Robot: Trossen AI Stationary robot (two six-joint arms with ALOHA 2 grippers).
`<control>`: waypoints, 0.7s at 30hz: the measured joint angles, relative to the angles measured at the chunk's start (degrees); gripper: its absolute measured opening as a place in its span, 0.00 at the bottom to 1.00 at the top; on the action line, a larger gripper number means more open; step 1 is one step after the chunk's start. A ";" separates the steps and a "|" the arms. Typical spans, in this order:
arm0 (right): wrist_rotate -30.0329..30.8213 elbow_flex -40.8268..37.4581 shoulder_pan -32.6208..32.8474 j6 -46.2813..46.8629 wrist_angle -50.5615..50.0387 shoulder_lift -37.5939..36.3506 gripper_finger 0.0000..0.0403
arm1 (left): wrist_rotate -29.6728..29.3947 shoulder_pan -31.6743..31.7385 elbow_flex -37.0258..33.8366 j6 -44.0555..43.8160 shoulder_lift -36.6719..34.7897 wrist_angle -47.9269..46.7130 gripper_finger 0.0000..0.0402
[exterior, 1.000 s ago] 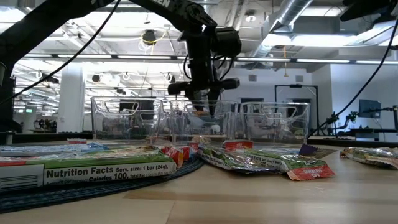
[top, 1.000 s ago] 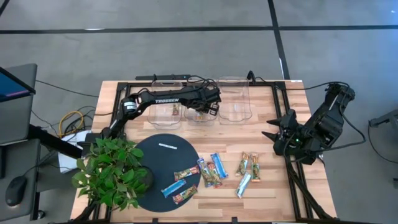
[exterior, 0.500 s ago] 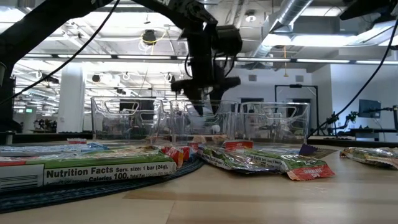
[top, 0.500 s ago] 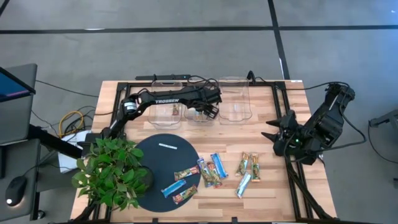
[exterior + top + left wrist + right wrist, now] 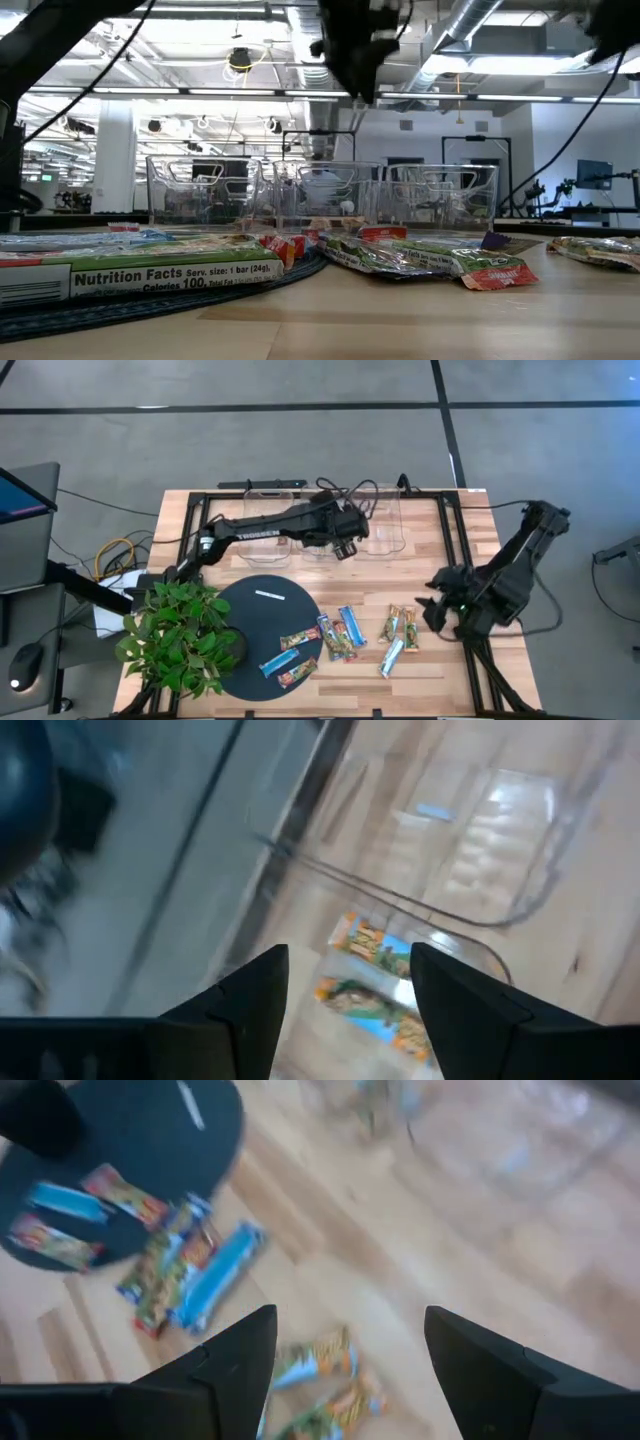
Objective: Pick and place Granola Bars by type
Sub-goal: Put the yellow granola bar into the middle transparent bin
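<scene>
L gripper (image 5: 347,546) upper centre of the high view, above the middle clear bin (image 5: 322,532); fingers (image 5: 255,995) spread apart, nothing between them. L wrist view: two orange/green bars (image 5: 375,982) lying in a bin below the fingers.

R gripper (image 5: 436,604) right of centre in the high view, over the table (image 5: 430,660) near its right edge; fingers (image 5: 240,1355) apart, empty.

Granola Bars (image 5: 340,635) loose, lower centre of the high view: approx. three on the dark round mat (image 5: 250,620), a cluster just right of the mat's edge, three more (image 5: 398,635) further right, near R gripper. Thin white strip (image 5: 268,594) on mat, upper part. Potted plant (image 5: 180,635) lower left.
</scene>
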 joint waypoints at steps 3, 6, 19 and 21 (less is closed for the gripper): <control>-4.37 0.00 -1.02 6.31 0.00 5.02 0.62 | -0.42 -2.69 -0.09 7.46 -1.53 -0.42 0.51; -8.68 -0.02 -2.12 12.65 0.16 9.66 0.62 | -0.23 -4.79 -0.81 11.88 -2.68 -2.09 0.51; -17.93 -0.02 -6.04 28.57 9.62 18.77 0.62 | 16.56 -1.11 -1.38 20.37 -11.78 -5.12 0.51; -18.32 -0.02 -6.56 29.80 10.89 19.76 0.62 | 19.21 0.36 -1.38 21.75 -14.19 -5.17 0.51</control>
